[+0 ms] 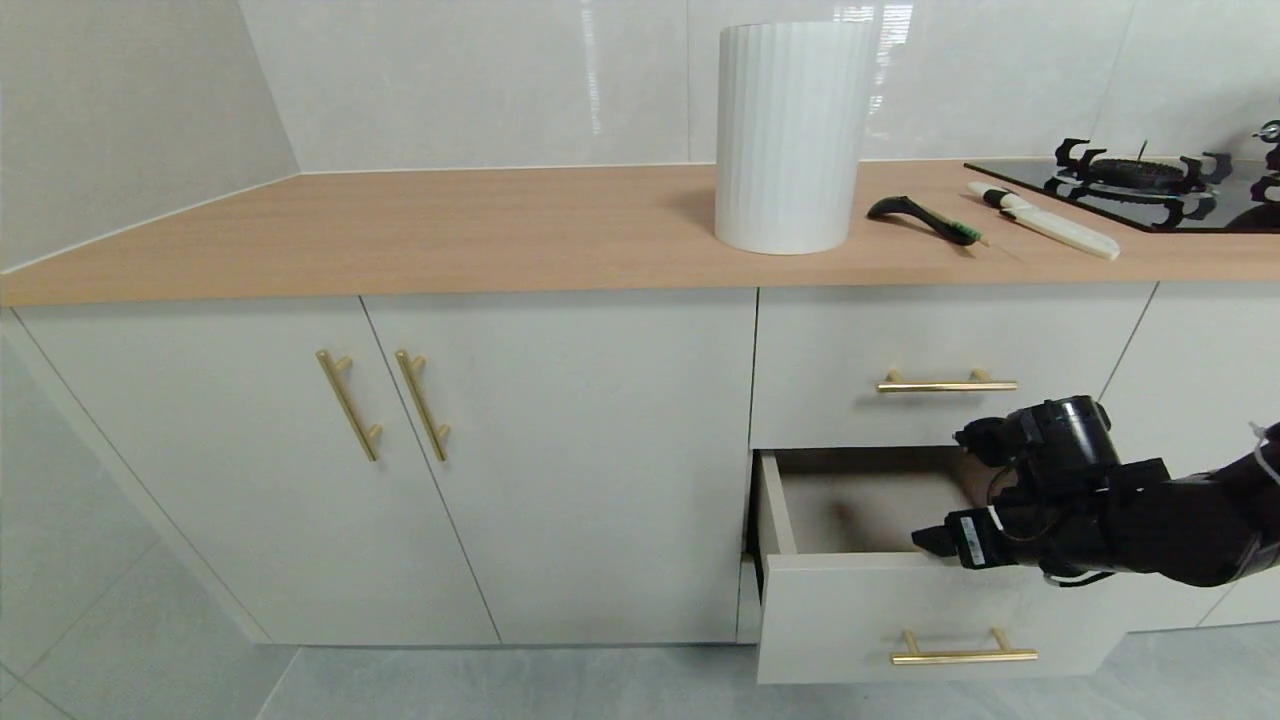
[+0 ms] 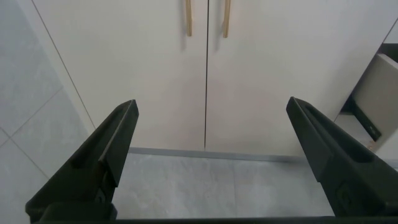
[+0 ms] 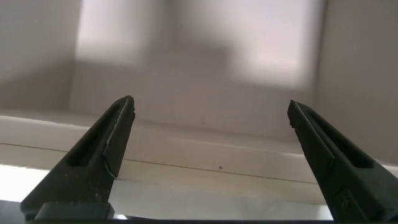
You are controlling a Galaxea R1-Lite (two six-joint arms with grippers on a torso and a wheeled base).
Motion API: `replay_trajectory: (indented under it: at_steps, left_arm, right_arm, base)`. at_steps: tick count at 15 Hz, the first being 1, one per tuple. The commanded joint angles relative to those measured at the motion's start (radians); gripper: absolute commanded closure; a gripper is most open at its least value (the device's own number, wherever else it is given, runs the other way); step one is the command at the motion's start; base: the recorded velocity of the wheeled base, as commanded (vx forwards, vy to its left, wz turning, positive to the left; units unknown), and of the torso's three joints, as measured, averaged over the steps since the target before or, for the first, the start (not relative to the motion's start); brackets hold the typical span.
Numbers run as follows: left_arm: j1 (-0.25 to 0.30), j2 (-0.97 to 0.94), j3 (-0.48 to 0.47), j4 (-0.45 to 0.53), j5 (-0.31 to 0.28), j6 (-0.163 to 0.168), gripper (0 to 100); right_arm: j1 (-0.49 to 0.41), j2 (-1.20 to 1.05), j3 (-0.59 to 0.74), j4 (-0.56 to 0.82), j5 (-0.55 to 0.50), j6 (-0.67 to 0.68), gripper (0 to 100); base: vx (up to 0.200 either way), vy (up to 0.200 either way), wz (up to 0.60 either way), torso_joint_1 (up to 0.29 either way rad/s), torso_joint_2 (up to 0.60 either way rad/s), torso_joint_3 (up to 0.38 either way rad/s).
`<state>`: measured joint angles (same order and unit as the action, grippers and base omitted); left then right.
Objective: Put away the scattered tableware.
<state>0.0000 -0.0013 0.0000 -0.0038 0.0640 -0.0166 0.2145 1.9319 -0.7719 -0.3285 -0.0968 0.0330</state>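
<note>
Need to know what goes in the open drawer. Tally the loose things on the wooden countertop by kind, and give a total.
white ribbed container: 1
black-handled utensil: 1
white knife: 1
Total: 3

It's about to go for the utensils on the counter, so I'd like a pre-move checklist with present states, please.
1. Lower drawer open to receive: ok.
2. Right claw open and empty: ok.
3. Left claw open and empty: ok.
4. Right claw clear of the drawer: not ok, it hangs over the front panel.
5. Black-handled utensil and white knife lie apart on the countertop: ok.
</note>
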Motion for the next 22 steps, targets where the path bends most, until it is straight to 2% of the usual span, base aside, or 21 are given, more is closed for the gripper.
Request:
replay_trajectory:
  at_steps: [1,5,9,17,22]
  left_arm:
    - [0.0,0.001,0.0,-0.001,0.0,0.0,0]
    - [0.0,0.001,0.0,-0.001,0.0,0.0,0]
    - [0.0,0.001,0.0,-0.001,0.0,0.001,0]
    - [0.0,0.001,0.0,-0.001,0.0,0.0,0]
    - [0.0,0.001,0.0,-0.001,0.0,0.0,0]
  right_arm:
    - [0.0,-0.053,0.0,0.062,0.0,0.002,0]
    - [0.005,-0.079,-0.003,0.171,-0.001,0.001,0]
    - [0.043,-0.136,0.011,0.375,-0.001,-0.001,0]
    - [0.051,-0.139,0.083,0.543,-0.043,-0.027,0]
    - [0.056,-0.166,0.083,0.552,-0.041,-0.033,0]
  base:
    - [0.0,0.0,0.0,0.0,0.0,0.0]
    - [0.0,0.0,0.0,0.0,0.0,0.0]
    - [0.0,0.0,0.0,0.0,0.0,0.0]
    - [0.0,0.0,0.0,0.0,0.0,0.0]
    - [0.0,0.0,0.0,0.0,0.0,0.0]
